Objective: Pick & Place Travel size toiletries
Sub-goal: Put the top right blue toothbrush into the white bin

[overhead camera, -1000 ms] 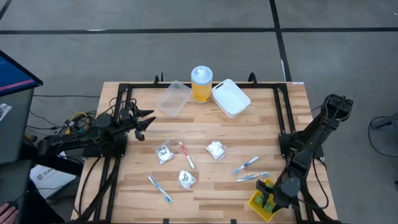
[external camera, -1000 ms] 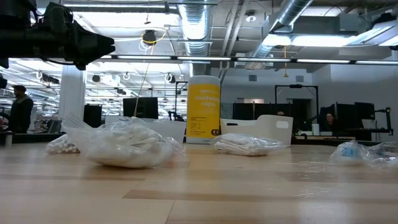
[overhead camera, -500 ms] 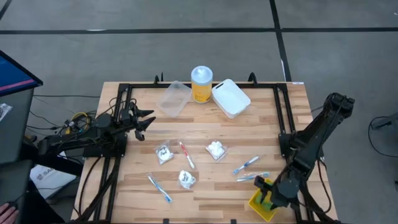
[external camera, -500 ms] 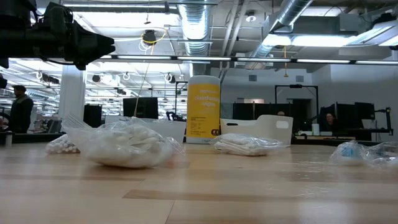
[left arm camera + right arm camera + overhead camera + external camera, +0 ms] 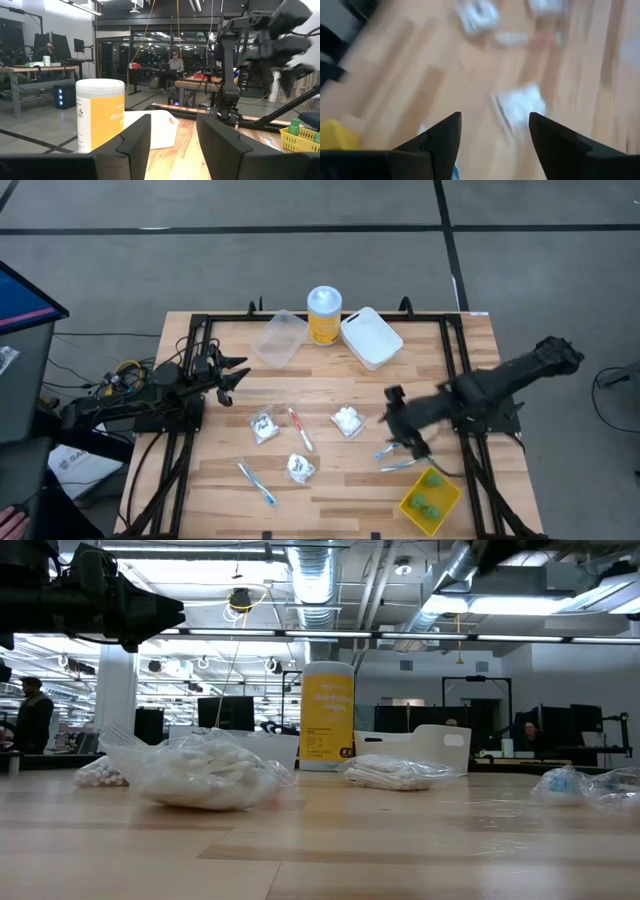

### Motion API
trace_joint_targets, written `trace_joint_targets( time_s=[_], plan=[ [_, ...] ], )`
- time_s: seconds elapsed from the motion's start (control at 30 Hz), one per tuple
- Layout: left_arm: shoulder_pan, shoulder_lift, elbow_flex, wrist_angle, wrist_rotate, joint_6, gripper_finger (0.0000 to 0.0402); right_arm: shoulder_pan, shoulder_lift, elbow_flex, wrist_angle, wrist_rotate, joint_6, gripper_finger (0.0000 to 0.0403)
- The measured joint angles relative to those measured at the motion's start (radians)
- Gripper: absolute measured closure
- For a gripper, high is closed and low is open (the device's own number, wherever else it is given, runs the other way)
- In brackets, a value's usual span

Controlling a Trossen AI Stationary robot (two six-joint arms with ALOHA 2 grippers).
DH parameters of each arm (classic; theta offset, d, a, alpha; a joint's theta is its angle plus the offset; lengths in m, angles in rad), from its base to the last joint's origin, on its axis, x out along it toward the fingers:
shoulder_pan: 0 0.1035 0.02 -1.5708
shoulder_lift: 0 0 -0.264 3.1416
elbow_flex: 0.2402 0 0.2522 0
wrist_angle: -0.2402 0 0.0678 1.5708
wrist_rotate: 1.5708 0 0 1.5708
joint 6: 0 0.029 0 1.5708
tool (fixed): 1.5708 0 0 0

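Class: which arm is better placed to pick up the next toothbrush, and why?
Right. The right gripper moves part open well above the two toothbrushes near the yellow basket; the left gripper waits at the table's left edge.

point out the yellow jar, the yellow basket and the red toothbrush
yellow jar (image 5: 324, 316), high view, on its white lid
yellow basket (image 5: 414, 514), high view, on its near rim
red toothbrush (image 5: 299, 429), high view, on the middle of its handle
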Motion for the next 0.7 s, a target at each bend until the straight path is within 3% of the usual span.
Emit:
trace_joint_targets(
  time_s=[0.13, 0.3, 0.7],
  plan=[
    [0.0, 0.0, 0.0, 0.001, 0.0, 0.0, 0.0247, -0.108, 0.126, 0.015, -0.082, -0.086, -0.02, 0.0179],
    [0.0, 0.0, 0.0, 0.008, -0.001, 0.0, 0.0247, -0.155, 0.267, 0.014, -0.157, -0.107, -0.081, 0.0179],
    [0.0, 0.0, 0.0, 0.015, -0.004, 0.0, 0.0247, -0.098, 0.416, -0.058, -0.161, -0.253, 0.005, 0.018]
  ],
)
